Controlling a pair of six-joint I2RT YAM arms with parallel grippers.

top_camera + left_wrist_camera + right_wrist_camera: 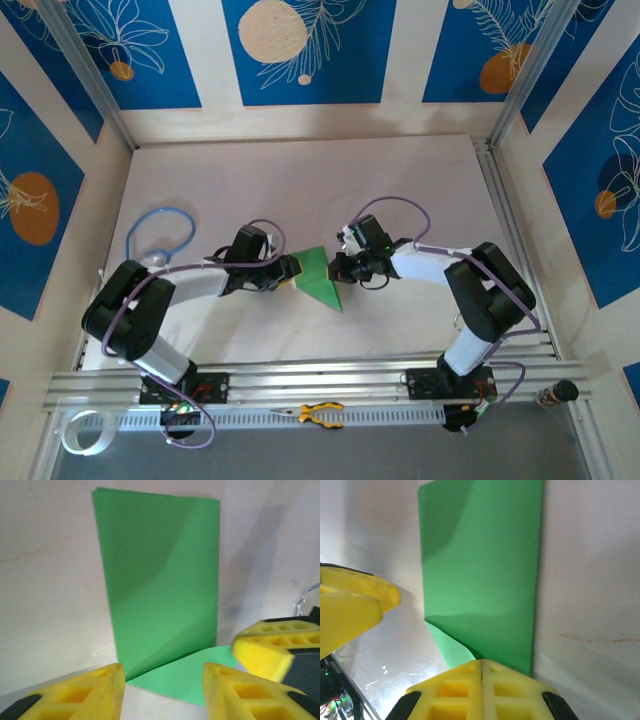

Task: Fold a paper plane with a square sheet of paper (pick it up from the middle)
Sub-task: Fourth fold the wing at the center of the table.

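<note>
The square sheet of paper (322, 278) is bright green and lies folded over on the table between my two grippers. In the left wrist view its paler flap (160, 575) lifts off a lower layer (190, 675) that stays flat on the table. My right gripper (482, 662) is shut, and the near edge of the raised layer (480, 580) runs into its fingertips. From above, the right gripper (335, 268) sits at the sheet's right edge. My left gripper (164, 685) is open, its fingers astride the raised flap without touching it, at the sheet's left edge (292, 270).
Yellow-handled pliers (318, 412) lie on the near rail. A blue cable loop (160, 235) sits far left. A roll of tape (85, 432) is at the near left corner, and a dark bottle (555, 393) lies at the near right.
</note>
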